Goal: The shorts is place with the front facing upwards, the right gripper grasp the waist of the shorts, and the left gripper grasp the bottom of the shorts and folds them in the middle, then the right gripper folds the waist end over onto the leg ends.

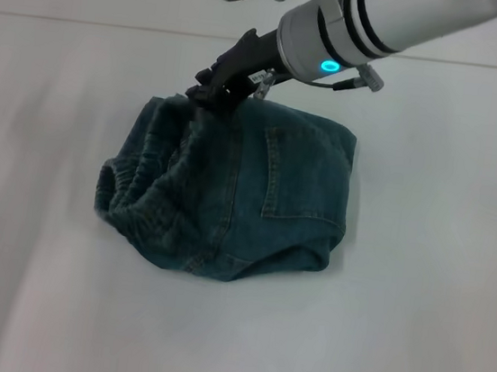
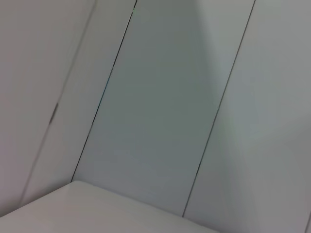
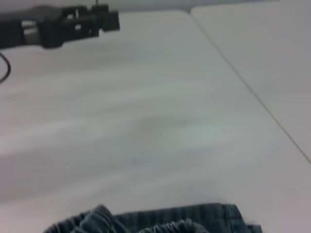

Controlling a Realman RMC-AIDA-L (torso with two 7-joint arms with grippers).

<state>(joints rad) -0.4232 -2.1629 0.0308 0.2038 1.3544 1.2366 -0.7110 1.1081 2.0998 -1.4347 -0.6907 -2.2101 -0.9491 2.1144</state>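
1 pair of shorts (image 1: 238, 194) lies folded mid-table (image 1: 412, 333), 1 patch pocket (image 1: 299, 179) up and the gathered waist of the shorts (image 1: 135, 186) at its left edge, while the right gripper (image 1: 213, 88) (I cannot tell whether it grips) touches the far-left corner; the left gripper is in sight only in the right wrist view.

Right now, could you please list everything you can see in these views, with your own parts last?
shorts: one, blue-green denim, folded in a bundle mid-table, patch pocket facing up.
waist of the shorts: one, ruffled elastic band, on the bundle's left side.
table: one, white, under the shorts.
wall panels: several, pale grey with dark seams, all that the left wrist view shows besides a white edge.
right gripper: one, black, at the bundle's far left edge, on the denim.
left gripper: one, black, off the shorts, seen far off in the right wrist view.
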